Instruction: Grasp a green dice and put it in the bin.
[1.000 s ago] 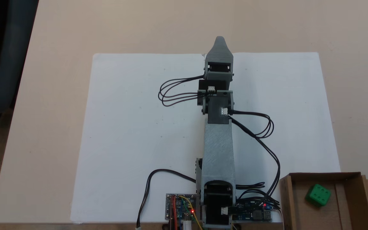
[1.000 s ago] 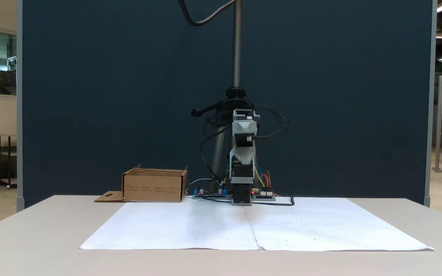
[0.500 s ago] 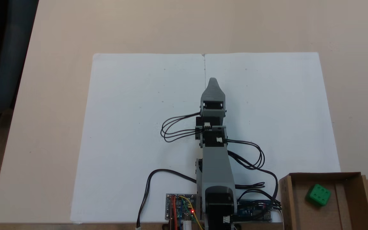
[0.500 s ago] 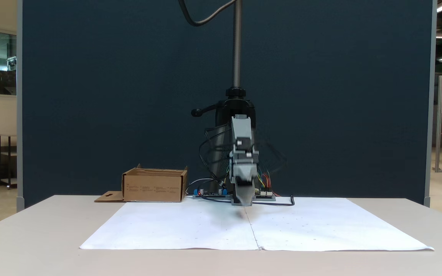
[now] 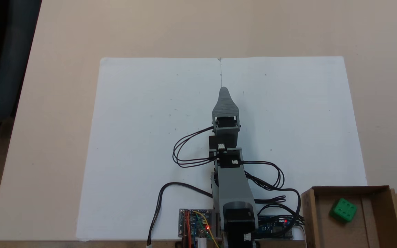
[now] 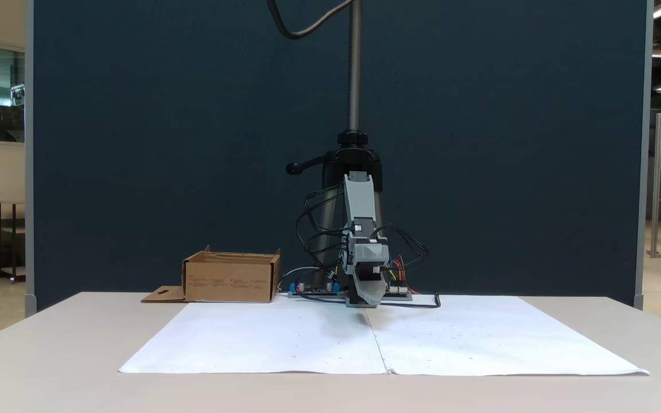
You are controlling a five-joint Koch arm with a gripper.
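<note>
Table [image 5: 60, 38]: white paper [image 5: 143, 113] under claw [image 5: 223, 91].
Claw: low, one tip showing, grip unreadable.
Green dice [image 5: 343, 210]: inside bin [image 5: 381, 220], well apart.

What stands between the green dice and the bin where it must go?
Nothing visible does: the green dice already lies inside the bin, on its floor. The hand hangs apart over the white paper, holding nothing.

Arm [image 5: 231, 179] folded back toward base — gripper [image 5: 223, 92] lowered close above white paper [image 5: 133, 137].
</note>
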